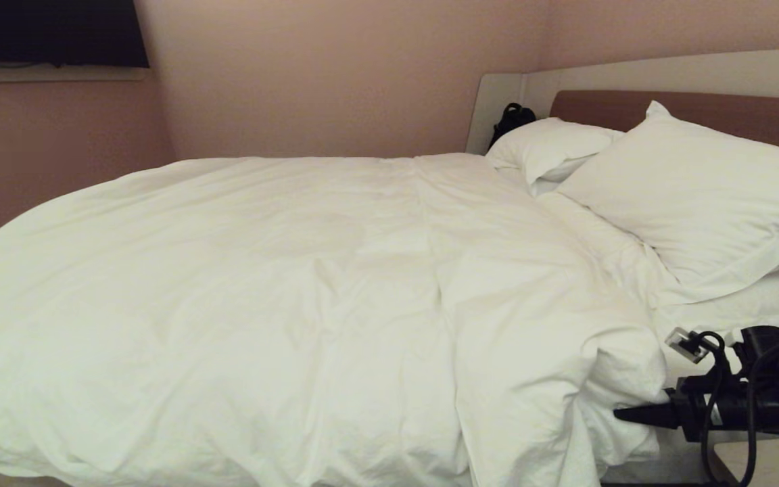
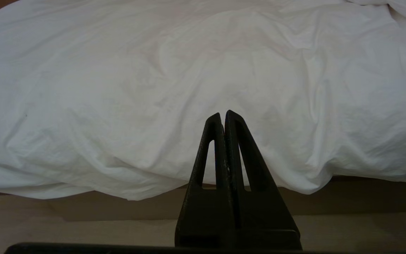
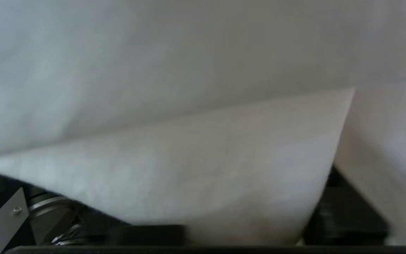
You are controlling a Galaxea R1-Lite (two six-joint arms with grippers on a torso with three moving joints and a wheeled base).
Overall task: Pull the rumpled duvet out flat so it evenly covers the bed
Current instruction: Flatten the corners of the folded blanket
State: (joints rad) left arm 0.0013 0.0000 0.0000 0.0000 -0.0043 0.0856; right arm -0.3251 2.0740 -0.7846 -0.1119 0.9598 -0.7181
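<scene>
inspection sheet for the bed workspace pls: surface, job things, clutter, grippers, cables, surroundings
Surface: bed, white sheet bare at the near edge below the pillows.
Job's things: duvet covers most of the mattress, wrinkled, its corner nearest the pillows bunched and folded.
Clutter: two pillows at the headboard; black object beside the far pillow, too small to identify.
Grippers: left gripper shut, holding nothing, clear of the duvet's hanging edge. Right gripper at the bunched corner; white fabric fills its wrist view, grip unclear.
Cables: black cables looped on the right arm.
Surroundings: pinkish walls; dark screen on the left wall.
</scene>
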